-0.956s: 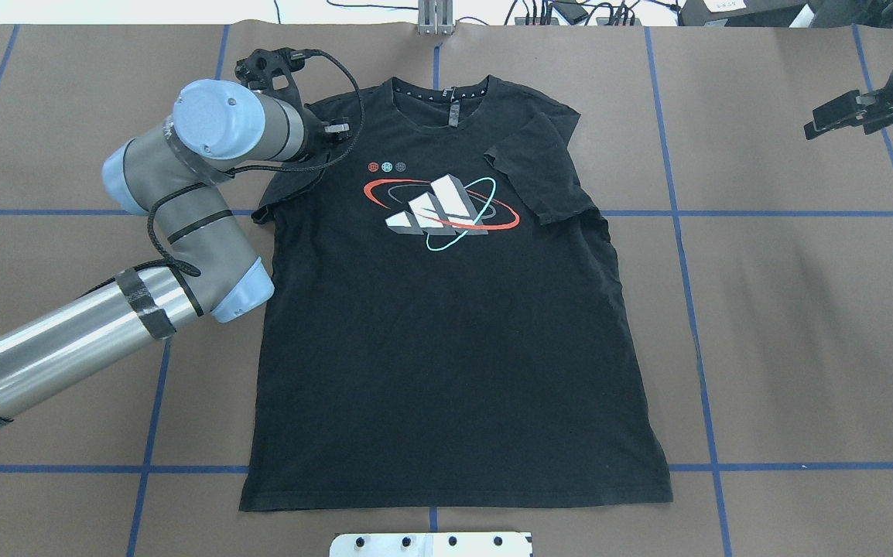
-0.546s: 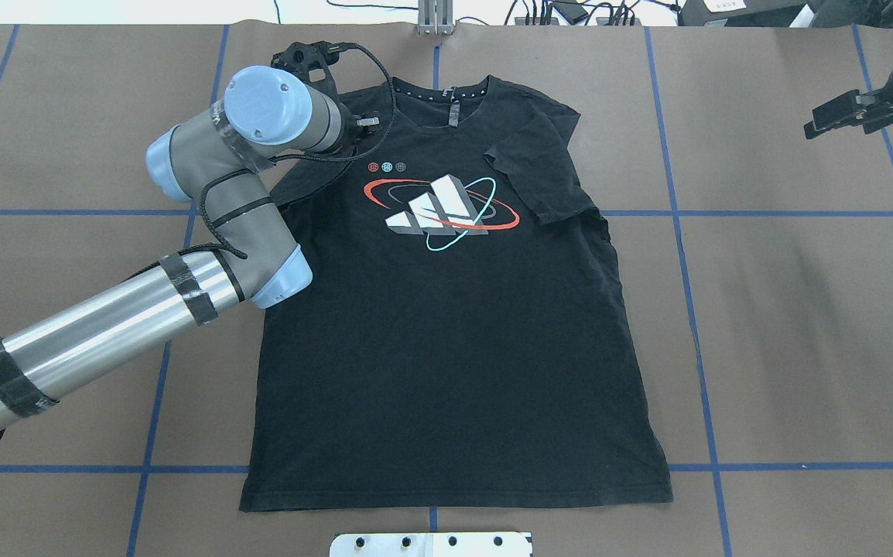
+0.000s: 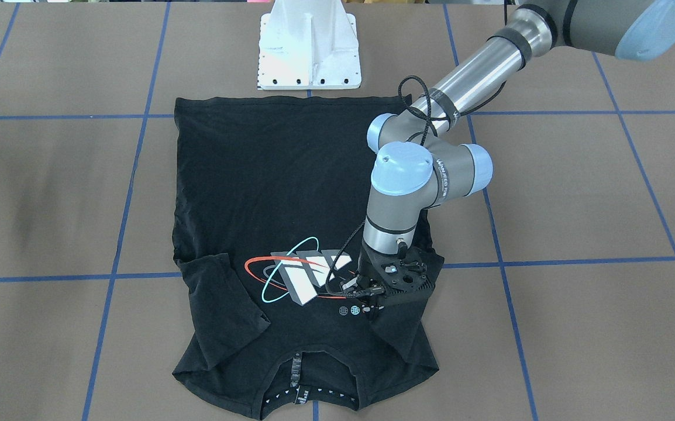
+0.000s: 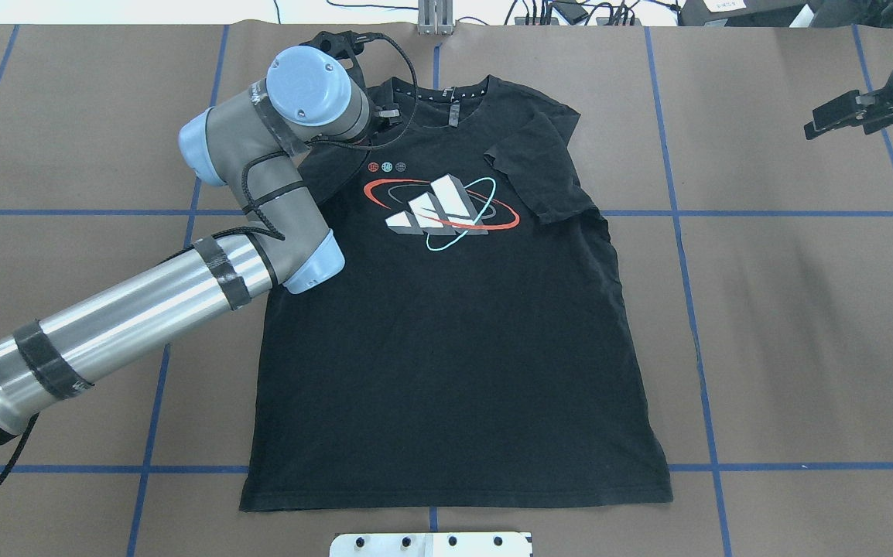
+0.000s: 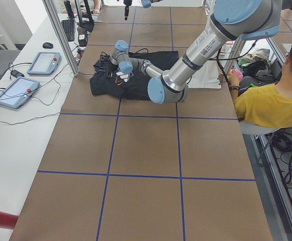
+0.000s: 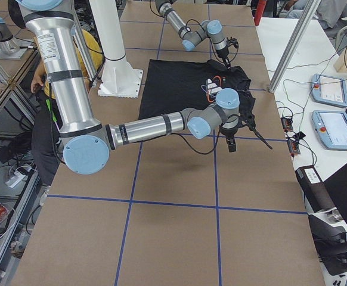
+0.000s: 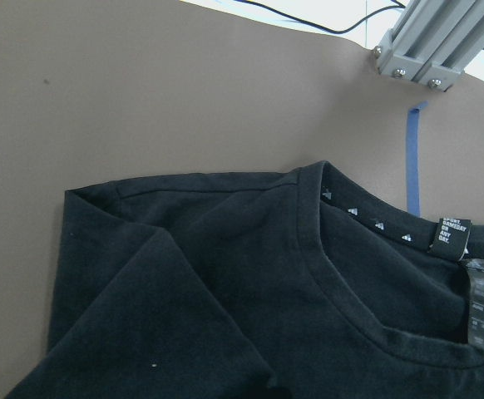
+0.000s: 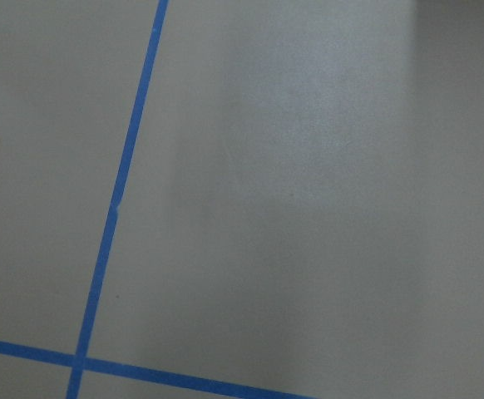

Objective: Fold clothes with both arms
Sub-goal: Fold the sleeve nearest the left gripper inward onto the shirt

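Observation:
The black T-shirt (image 4: 454, 348) lies flat with its orbit logo (image 4: 443, 210) facing up and its collar (image 7: 375, 224) toward the far edge. Its right sleeve (image 4: 539, 170) is folded in over the chest. My left gripper (image 3: 371, 308) is low over the shirt's left shoulder beside the logo. It looks shut on the left sleeve (image 3: 402, 336), which is doubled inward over the body. In the overhead view my wrist hides the fingers. My right gripper (image 4: 822, 124) hovers off the shirt at the table's far right; I cannot tell whether it is open or shut.
The white mounting pedestal (image 3: 309, 52) stands at the shirt's hem side. Blue tape lines (image 4: 679, 213) cross the brown table. An aluminium post (image 4: 436, 19) and cables sit at the far edge. A seated person in yellow (image 5: 271, 105) is beside the table's end.
My left arm has swung to the right over the shirt's shoulder, and the left sleeve that lay out to the side is now drawn inward. The right arm has stayed still.

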Available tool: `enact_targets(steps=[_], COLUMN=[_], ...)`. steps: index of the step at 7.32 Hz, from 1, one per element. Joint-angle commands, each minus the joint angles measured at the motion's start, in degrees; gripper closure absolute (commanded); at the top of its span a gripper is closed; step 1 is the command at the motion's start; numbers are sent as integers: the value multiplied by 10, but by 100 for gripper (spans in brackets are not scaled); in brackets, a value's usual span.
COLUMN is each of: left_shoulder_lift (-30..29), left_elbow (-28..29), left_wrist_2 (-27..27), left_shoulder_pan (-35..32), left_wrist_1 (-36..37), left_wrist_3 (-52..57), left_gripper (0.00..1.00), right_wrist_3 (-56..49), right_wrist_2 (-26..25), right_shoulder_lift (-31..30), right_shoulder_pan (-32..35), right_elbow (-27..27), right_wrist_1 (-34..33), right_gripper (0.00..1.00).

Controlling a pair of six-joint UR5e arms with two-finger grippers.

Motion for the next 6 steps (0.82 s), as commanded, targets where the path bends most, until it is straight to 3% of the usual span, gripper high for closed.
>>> enact_targets(steps=[1,4,5,6], left_shoulder_lift=[-17,-21,-21,-21], left_elbow=[14,15,15,13], left_wrist_2=[0,-1,-1,-2], left_shoulder_pan=[0,0,1,0], left_wrist_1=[22,23,23,18], left_wrist_3=[-4,-28,-27,-20], left_gripper=[100,100,87,33], right_wrist_3=[1,1,1,2], right_wrist_2=[0,0,0,0], right_shoulder_lift=[-1,-1,-1,-1], right_shoulder_pan=[0,-1,-1,-1], right_elbow=[1,1,1,1], right_wrist_1=[0,1,0,1], right_gripper=[0,0,0,0])
